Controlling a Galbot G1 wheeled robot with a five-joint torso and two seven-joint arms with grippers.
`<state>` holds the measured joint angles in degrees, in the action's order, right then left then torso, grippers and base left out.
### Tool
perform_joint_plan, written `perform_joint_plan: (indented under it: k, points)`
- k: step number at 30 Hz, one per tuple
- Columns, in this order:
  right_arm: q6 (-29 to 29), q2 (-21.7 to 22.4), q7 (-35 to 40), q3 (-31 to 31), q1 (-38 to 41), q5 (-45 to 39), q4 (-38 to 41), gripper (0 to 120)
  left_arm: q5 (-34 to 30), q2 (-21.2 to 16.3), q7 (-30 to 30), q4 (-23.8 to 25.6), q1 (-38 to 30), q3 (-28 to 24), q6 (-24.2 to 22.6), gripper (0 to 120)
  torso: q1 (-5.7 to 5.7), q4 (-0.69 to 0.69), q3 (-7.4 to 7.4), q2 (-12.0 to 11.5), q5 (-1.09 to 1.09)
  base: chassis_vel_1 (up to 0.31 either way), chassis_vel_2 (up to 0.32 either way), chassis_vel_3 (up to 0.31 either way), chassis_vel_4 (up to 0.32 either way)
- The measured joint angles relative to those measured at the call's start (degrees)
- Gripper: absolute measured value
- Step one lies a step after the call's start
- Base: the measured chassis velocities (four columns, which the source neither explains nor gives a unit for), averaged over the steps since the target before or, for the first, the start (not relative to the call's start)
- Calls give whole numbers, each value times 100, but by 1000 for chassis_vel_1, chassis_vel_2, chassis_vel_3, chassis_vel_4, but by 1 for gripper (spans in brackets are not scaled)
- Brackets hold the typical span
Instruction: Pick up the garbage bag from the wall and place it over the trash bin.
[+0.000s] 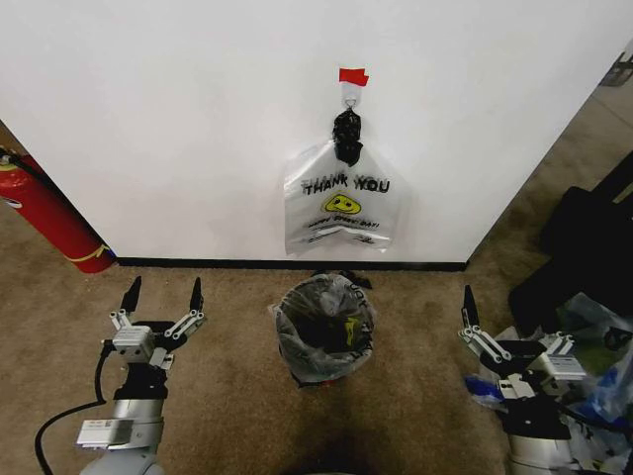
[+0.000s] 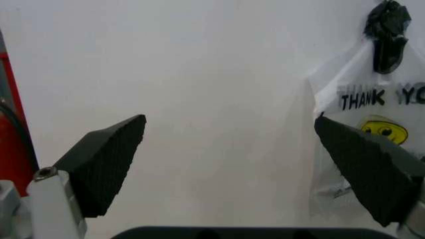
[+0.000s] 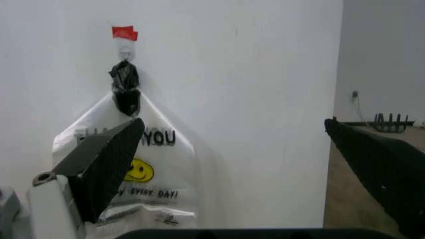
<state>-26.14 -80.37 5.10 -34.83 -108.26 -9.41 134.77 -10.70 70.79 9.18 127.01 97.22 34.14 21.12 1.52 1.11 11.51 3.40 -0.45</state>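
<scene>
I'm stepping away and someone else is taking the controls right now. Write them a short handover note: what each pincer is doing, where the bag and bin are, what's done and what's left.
Left pincer: open, holding nothing, high over the carpet to the left of the trash bin.
Right pincer: open, holding nothing, high to the right of the bin.
Garbage bag: hanging flat on the wall from a hook under a red tape tab, black knotted top, directly above and behind the bin.
Trash bin: on the carpet by the wall, between the two arms, with a crumpled liner already inside.
Done: nothing yet; the bag is untouched.
Left: take the bag off the hook and place it over the bin.
</scene>
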Motion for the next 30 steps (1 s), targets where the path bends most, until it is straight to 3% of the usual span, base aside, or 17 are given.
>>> perform_joint_plan:
  k: [30]
  points:
    - [175,-86,27,393,69,307,-59,100,190,84,119,-13,32,-344,-28,100,0,0,0,0,-1,0,0,0,0]
